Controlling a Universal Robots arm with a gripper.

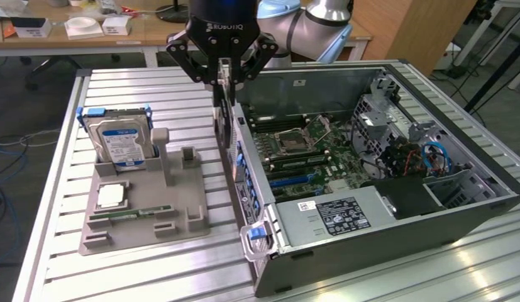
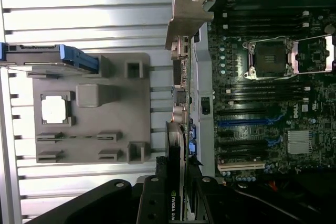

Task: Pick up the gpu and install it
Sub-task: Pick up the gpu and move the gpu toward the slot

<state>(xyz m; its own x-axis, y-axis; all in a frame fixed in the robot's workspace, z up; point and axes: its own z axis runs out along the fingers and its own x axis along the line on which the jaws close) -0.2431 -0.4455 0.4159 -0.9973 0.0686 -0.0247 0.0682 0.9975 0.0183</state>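
Exterior view, nearest first: a slatted metal table (image 1: 58, 264) carries a grey plastic tray (image 1: 142, 239) on the exterior view's left. Lying flat in the tray's shallow pocket is a square silver processor chip (image 1: 111, 195) and, just nearer, a slim green memory stick (image 1: 129, 214) stands on its long edge between slotted holders. At the tray's far end a silver hard drive (image 1: 121, 143) with a blue and white label stands upright in a slot, framed by blue rails. Beside the tray, on the exterior view's right, an open computer case (image 1: 394, 233) lies on its side. Inside it are a labelled grey power supply (image 1: 331, 216) at the near end, a green circuit board (image 1: 327, 157) with an empty processor socket (image 1: 291, 142), and blue cables (image 1: 436, 154) near the drive bays. Farther back, the black gripper (image 1: 224, 80) hangs over the case wall closest to the tray, its fingers closed on the graphics card (image 1: 221, 107), which hangs on edge along that wall. Whether card and wall touch cannot be told. Behind it all stands a wooden desk (image 1: 92, 39) with small white boxes. In the wrist view the graphics card (image 2: 175, 145) sits edge-on in the gripper (image 2: 177, 174), between tray and circuit board.
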